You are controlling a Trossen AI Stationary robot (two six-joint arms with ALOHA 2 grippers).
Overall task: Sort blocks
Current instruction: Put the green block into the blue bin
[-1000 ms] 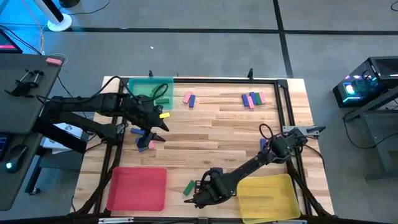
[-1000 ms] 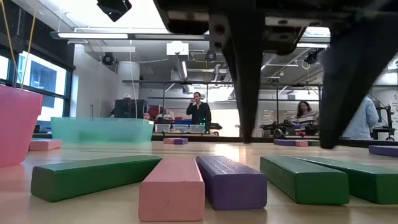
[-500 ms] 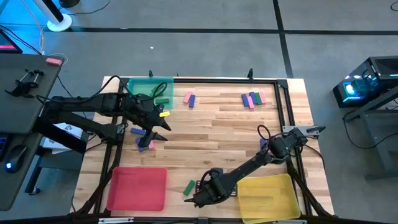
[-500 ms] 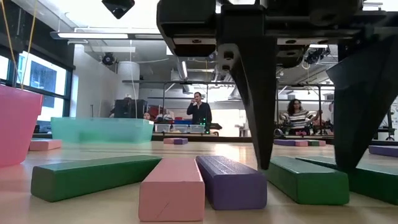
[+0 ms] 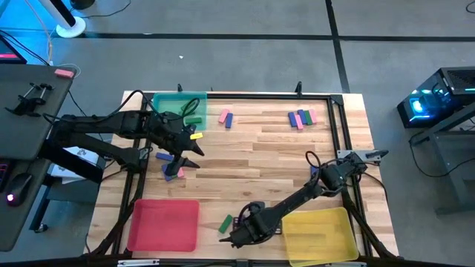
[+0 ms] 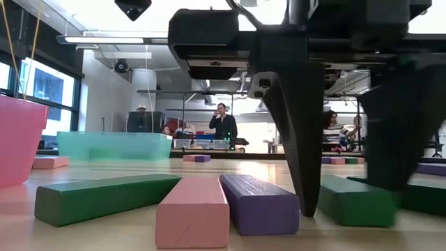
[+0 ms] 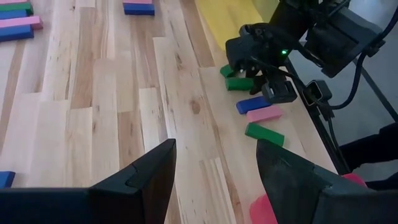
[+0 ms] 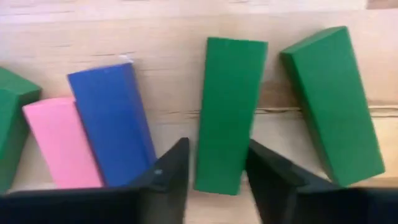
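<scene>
Near the front edge, the right gripper point(image 6: 345, 199) stands low with its fingers astride a green block point(image 8: 227, 112), narrowing but not yet clamped; pink point(image 6: 193, 210) and purple point(image 6: 259, 202) bars lie beside; farther, the left gripper point(image 5: 191, 152) hovers open; most smooth, flat, hard-edged blocks lie unsorted on the wooden table point(image 5: 274, 148).

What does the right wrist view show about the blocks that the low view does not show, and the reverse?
Only the right wrist view shows from above that the right gripper straddles one green block, with a second green block lying tilted beside it. Only the low view shows the fingers reaching down to the table, plus the green tray and people in the room behind. Both show the pink block beside the blue block.
</scene>
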